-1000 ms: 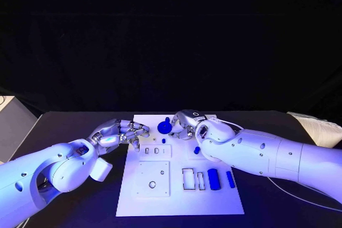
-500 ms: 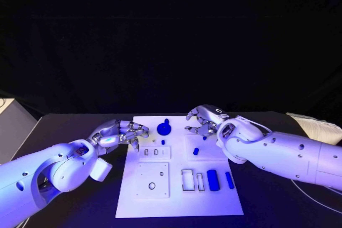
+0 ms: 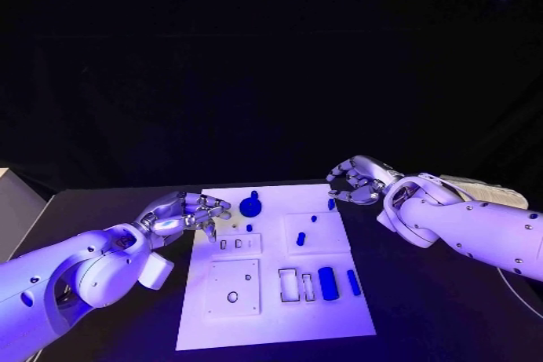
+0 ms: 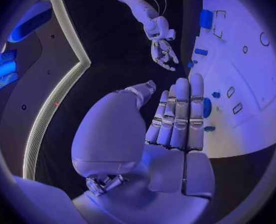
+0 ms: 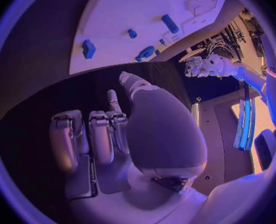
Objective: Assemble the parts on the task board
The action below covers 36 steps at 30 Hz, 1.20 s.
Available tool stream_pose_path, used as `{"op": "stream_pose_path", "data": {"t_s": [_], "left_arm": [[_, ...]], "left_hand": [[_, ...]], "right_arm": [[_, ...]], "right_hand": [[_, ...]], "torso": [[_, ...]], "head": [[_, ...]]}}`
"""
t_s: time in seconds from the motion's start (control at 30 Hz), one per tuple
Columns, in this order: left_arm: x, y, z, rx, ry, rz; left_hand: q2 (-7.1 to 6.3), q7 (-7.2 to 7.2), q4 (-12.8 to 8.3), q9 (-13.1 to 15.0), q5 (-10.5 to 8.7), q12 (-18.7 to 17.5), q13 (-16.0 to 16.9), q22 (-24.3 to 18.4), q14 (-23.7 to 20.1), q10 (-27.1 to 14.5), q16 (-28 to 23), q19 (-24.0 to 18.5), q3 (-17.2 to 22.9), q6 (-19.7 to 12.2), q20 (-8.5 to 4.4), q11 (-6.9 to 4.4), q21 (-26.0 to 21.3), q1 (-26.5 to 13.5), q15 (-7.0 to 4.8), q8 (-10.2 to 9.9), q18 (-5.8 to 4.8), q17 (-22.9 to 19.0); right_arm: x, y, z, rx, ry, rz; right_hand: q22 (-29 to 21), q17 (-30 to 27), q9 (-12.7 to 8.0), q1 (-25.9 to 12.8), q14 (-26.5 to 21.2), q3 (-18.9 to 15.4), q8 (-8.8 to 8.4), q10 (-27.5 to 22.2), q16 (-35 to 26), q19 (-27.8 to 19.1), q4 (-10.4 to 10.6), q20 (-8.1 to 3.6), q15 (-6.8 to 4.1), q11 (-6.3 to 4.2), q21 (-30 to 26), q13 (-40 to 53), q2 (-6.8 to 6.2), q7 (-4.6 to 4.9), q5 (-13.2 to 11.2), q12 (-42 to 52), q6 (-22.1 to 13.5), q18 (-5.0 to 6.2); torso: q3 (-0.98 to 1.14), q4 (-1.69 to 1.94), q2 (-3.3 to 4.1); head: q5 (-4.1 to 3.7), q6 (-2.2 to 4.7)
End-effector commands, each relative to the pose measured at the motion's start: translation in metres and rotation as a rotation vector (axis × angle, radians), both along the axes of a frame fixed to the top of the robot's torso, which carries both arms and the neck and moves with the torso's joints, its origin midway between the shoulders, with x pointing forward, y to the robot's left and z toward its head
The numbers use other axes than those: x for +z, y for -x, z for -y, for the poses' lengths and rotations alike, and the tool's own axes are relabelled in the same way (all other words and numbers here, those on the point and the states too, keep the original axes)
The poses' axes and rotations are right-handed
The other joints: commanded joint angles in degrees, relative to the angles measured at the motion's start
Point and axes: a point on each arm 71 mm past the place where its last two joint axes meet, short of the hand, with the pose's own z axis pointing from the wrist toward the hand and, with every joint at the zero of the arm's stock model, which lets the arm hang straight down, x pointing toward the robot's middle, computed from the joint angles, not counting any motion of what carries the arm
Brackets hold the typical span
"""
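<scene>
The white task board (image 3: 271,315) lies mid-table. A round blue part (image 3: 251,206) stands near its far edge, and small blue parts (image 3: 300,239) sit at its middle. Two long blue parts (image 3: 327,283) lie at its right. Another small blue part (image 3: 332,204) sits near the far right corner. My left hand (image 3: 187,215) hovers at the board's left edge, its fingers (image 4: 178,114) straight with the thumb apart, holding nothing. My right hand (image 3: 360,181) hangs over the black table just beyond the far right corner, its fingers (image 5: 100,134) curled in on nothing.
Black table (image 3: 441,315) surrounds the board on all sides but the far one. Several empty cut-outs (image 3: 235,287) mark the board's near left and middle. A pale object (image 3: 9,191) stands at the table's far left edge.
My right hand has drawn back from the round blue part, moving right and off the board. A small blue part now shows near the far right corner. The left hand has stayed put.
</scene>
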Motion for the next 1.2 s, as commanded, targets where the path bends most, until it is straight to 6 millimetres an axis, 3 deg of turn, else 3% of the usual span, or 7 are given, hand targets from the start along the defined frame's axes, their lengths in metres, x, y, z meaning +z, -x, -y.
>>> {"op": "stream_pose_path", "data": {"t_s": [0.03, 0.17, 0.43, 0.6, 0.83, 1.1, 1.2], "left_arm": [[0.000, 0.001, 0.002, -0.019, 0.012, 0.005], [-0.001, 0.001, 0.001, -0.017, 0.012, 0.003], [-0.003, 0.001, 0.002, -0.019, 0.013, -0.001], [-0.004, 0.000, 0.001, -0.016, 0.012, -0.004], [-0.005, 0.000, -0.001, -0.011, 0.009, -0.006], [-0.006, -0.001, 0.000, -0.011, 0.009, -0.007], [-0.006, -0.001, 0.000, -0.012, 0.009, -0.008]], "left_hand": [[0.01, -0.01, -0.1, 0.1, -0.04, 0.2, 0.0, 0.1, -0.5, -0.3, -0.3, -0.4, 0.2, -0.3, -0.12, 0.07, 0.3, 0.3, 0.02, 0.0, 0.81, -0.1], [0.01, -0.01, -0.1, 0.1, -0.04, 0.2, 0.0, 0.1, -0.5, -0.3, -0.3, -0.4, 0.2, -0.3, -0.12, 0.07, 0.3, 0.3, 0.02, 0.0, 0.81, -0.1], [0.01, -0.01, -0.1, 0.1, -0.04, 0.2, 0.0, 0.1, -0.5, -0.3, -0.3, -0.4, 0.2, -0.3, -0.12, 0.07, 0.3, 0.3, 0.02, 0.0, 0.81, -0.1], [0.01, -0.01, -0.1, 0.1, -0.04, 0.2, 0.0, 0.1, -0.5, -0.3, -0.3, -0.4, 0.2, -0.3, -0.12, 0.07, 0.3, 0.3, 0.02, 0.0, 0.81, -0.1], [0.01, -0.01, -0.1, 0.1, -0.04, 0.2, 0.0, 0.1, -0.5, -0.3, -0.3, -0.4, 0.2, -0.3, -0.12, 0.07, 0.3, 0.3, 0.02, 0.0, 0.81, -0.1], [0.00, 0.00, -0.2, 0.1, -0.05, 0.3, 0.1, 0.1, -0.5, -0.4, -0.3, -0.5, 0.2, -0.3, -0.10, 0.07, 0.4, 0.4, 0.02, 0.1, 0.82, -0.1], [0.00, 0.00, -0.2, 0.1, -0.05, 0.3, 0.1, 0.1, -0.5, -0.4, -0.3, -0.5, 0.2, -0.3, -0.10, 0.07, 0.4, 0.4, 0.02, 0.1, 0.82, -0.1]], "right_arm": [[-0.005, 0.001, 0.002, 0.068, 0.043, -0.049], [-0.010, -0.003, 0.010, 0.039, 0.091, -0.052], [-0.023, -0.010, 0.015, -0.013, 0.117, -0.080], [-0.033, -0.009, 0.011, -0.006, 0.122, -0.106], [-0.038, -0.010, 0.007, -0.004, 0.127, -0.114], [-0.038, -0.013, 0.007, -0.024, 0.125, -0.099], [-0.038, -0.013, 0.006, -0.028, 0.124, -0.097]], "right_hand": [[15.1, 14.1, -0.1, 0.6, 5.6, 0.0, -0.33, 5.6, 0.2, 6.0, -0.5, 0.03, -0.06, 0.16, 0.1, 14.7, -0.44, 0.19, -0.5, -0.2, 0.3, -0.82], [15.1, 14.1, -0.2, 0.7, 5.6, 0.0, -0.59, 5.5, 0.2, 6.0, -0.6, 0.01, -0.04, 0.15, 0.1, 14.5, -0.84, 0.22, -0.8, -0.4, 0.0, -0.82], [15.1, 14.1, -0.3, 0.7, 5.6, 0.1, -0.88, 5.4, 0.2, 6.0, -0.5, 0.06, 0.08, 0.24, 0.1, 14.4, -0.74, 0.37, -0.9, -0.4, -0.4, -0.82], [15.1, 14.0, -0.4, 0.6, 5.6, 0.1, -0.93, 5.4, 0.2, 6.0, -0.5, 0.09, 0.12, 0.28, 0.1, 14.4, -0.72, 0.42, -1.0, -0.5, -0.5, -0.82], [15.1, 13.9, -0.4, 0.6, 5.6, 0.1, -0.96, 5.4, 0.2, 6.0, -0.4, 0.10, 0.15, 0.30, 0.1, 14.4, -0.78, 0.44, -0.9, -0.5, -0.5, -0.82], [15.1, 13.9, -0.4, 0.4, 5.6, 0.2, -0.97, 5.5, 0.2, 6.0, -0.3, 0.18, 0.25, 0.38, 0.1, 14.5, -0.64, 0.53, -0.5, -0.4, -0.5, -0.82], [15.1, 13.9, -0.4, 0.4, 5.6, 0.2, -0.95, 5.6, 0.2, 6.0, -0.2, 0.23, 0.29, 0.42, 0.1, 14.6, -0.52, 0.56, -0.2, -0.3, -0.4, -0.82]], "torso": [[0.30, -0.26, -0.14], [0.47, -0.36, -0.07], [0.28, 0.05, 0.03], [0.64, 0.02, 0.28], [0.88, -0.02, 0.47], [0.84, -0.12, 0.47], [0.69, -0.08, 0.47]], "head": [[-0.30, -0.09], [-0.50, -0.25], [-0.99, -0.56], [-0.75, -0.86], [-0.64, -1.01], [-0.63, -1.21], [-0.77, -1.29]]}}
